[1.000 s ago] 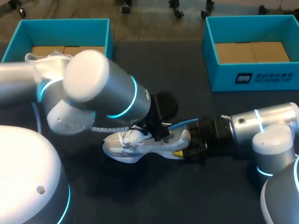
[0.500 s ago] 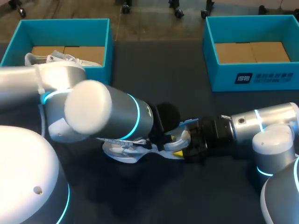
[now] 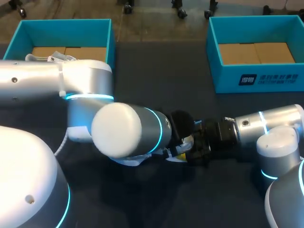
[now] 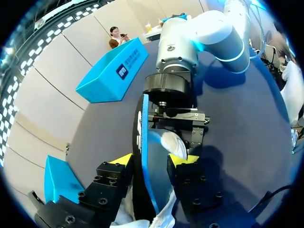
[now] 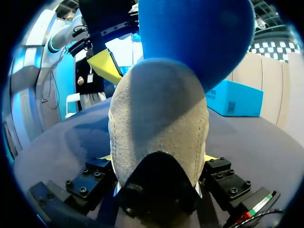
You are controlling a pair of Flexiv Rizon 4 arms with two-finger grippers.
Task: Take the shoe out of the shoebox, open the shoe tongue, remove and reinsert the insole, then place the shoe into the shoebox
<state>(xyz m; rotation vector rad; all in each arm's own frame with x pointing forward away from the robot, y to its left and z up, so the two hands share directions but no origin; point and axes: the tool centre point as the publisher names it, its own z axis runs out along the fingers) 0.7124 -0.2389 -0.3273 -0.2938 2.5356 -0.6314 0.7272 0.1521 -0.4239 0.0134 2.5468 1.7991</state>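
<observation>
The shoe (image 3: 127, 161) lies on the dark table (image 3: 156, 76), mostly hidden under my left arm (image 3: 123, 135). The right gripper (image 5: 157, 159) squeezes the shoe's heel from both sides. The blue insole (image 4: 145, 142) sticks up out of the shoe. The left gripper (image 4: 151, 160) pinches it, its fingers partly apart. The left box (image 3: 61, 28) sits well behind the shoe with a second shoe (image 3: 47, 58) inside. The right box (image 3: 251, 80) also sits well behind the shoe.
</observation>
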